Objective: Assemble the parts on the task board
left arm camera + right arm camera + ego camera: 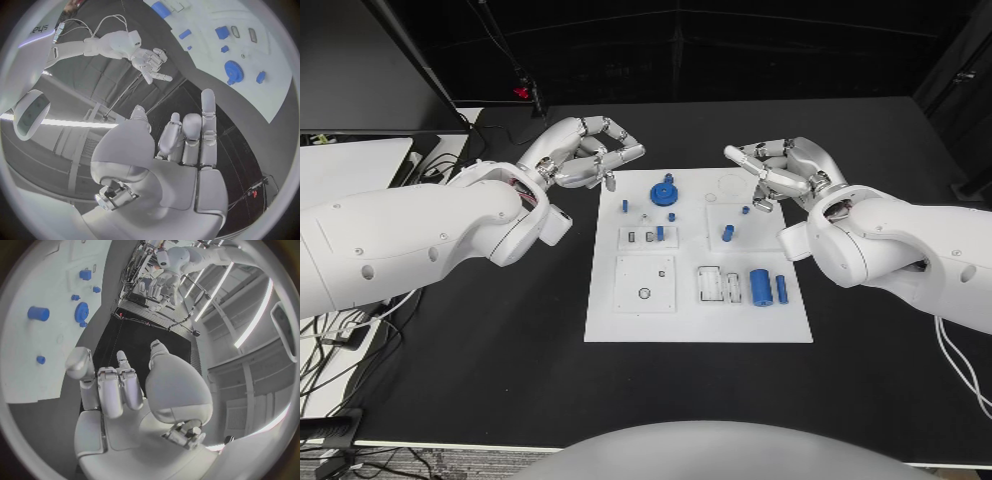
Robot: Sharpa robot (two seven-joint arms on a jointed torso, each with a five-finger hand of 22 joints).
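Hands: left hand (589,150) and right hand (783,168) empty, flanking task board (697,325).

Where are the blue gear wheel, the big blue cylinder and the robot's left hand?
blue gear wheel (665,190): head view, on the wheel's centre.
big blue cylinder (760,286): head view, middle of its side.
left hand (589,150): head view, on its curled fingers.
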